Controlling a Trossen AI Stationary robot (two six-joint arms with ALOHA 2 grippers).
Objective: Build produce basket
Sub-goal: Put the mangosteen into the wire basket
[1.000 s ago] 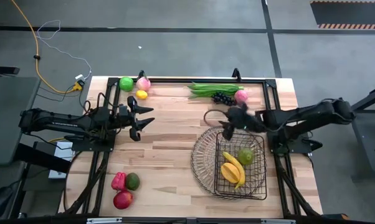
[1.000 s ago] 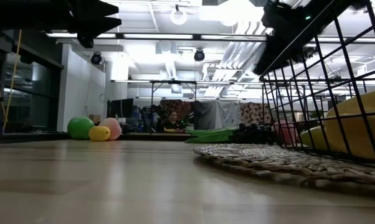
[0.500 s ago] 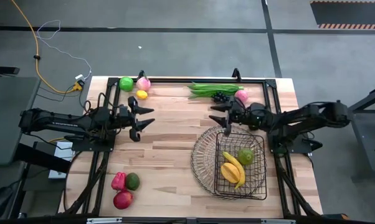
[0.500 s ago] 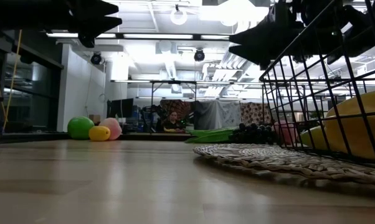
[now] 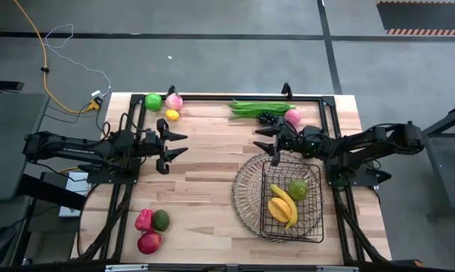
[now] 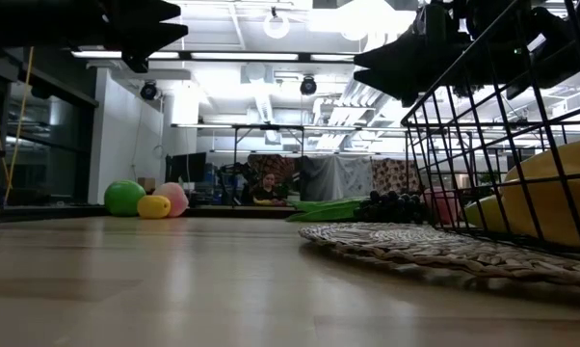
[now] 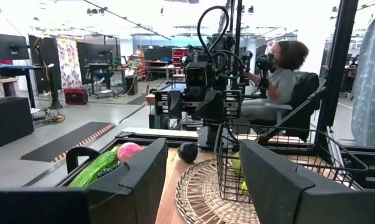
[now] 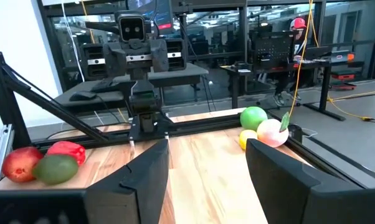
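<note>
With bananas and a green apple already in our basket (image 5: pixel 280 198) at four o'clock, we hover both the left gripper (image 5: pixel 172 143) and right gripper (image 5: pixel 264 140) empty, fingers apart, ready for the remaining produce (image 5: pixel 152 231).

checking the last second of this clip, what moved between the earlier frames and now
The right claw drew back from over the basket rim toward the table's far edge and levelled out, now beside the grapes. It is open and empty, nothing taken or released. The left claw stayed open over bare table. The bananas and green fruit in the basket and the loose produce did not shift.
</note>
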